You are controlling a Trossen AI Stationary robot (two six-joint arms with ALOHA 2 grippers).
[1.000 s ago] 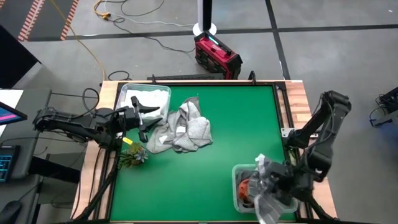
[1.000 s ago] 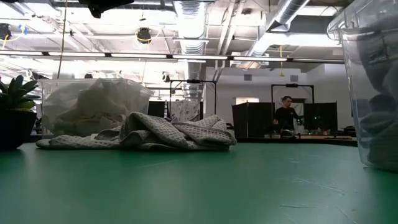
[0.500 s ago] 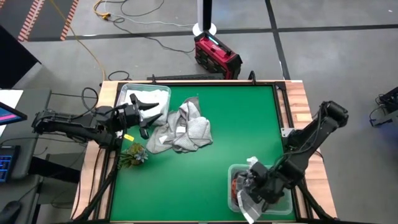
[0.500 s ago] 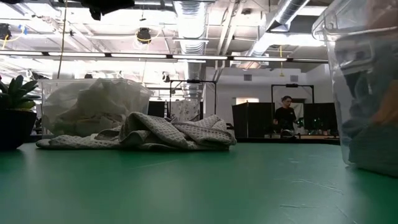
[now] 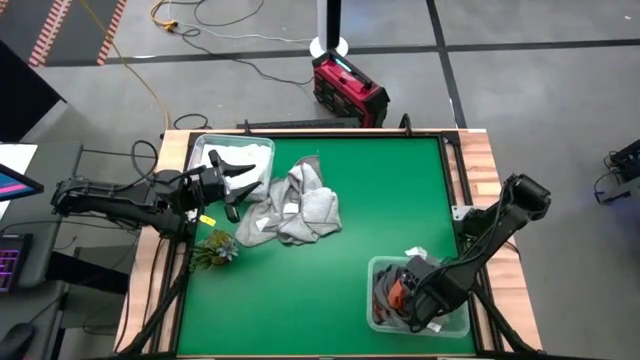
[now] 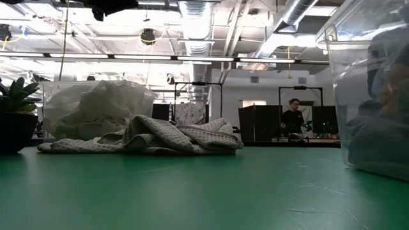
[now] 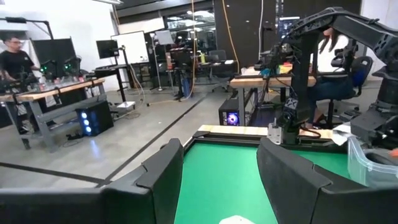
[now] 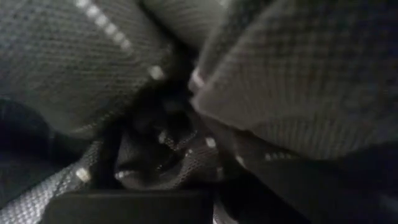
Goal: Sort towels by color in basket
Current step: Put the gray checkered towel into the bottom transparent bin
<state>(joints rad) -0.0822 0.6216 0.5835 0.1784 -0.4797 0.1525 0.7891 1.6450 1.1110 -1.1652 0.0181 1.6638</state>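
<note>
A loose heap of light grey and checked towels (image 5: 291,207) lies on the green surface (image 5: 360,200), toward its far left part; in the low view the same heap (image 6: 160,136) rests flat on the mat. Just beside the heap, at the far left corner, stands a clear bin (image 5: 207,151) holding white towels (image 5: 245,160); the low view shows this bin (image 6: 50,96) behind the heap, filled with white cloth (image 6: 96,108).

At the near right corner stands a second clear bin (image 5: 377,270). It holds dark grey towels (image 5: 388,290) and a rust orange towel (image 5: 398,297). The right end effector (image 5: 415,300) is lowered into this bin, pressed among the cloth. Its wrist view shows only close-up grey woven fabric (image 8: 292,81) and dark folds; whether its fingers are wide, narrow or closed on cloth cannot be told.

The left end effector (image 5: 240,180) hovers over the inner edge of the white-towel bin, next to the grey heap. Its fingers (image 7: 161,180) stand wide apart and hold nothing.

A small green potted plant stands at the left edge of the surface, near the heap but apart from it.

In the room beyond the surface, a person (image 6: 293,119) stands far off at a workstation.
</note>
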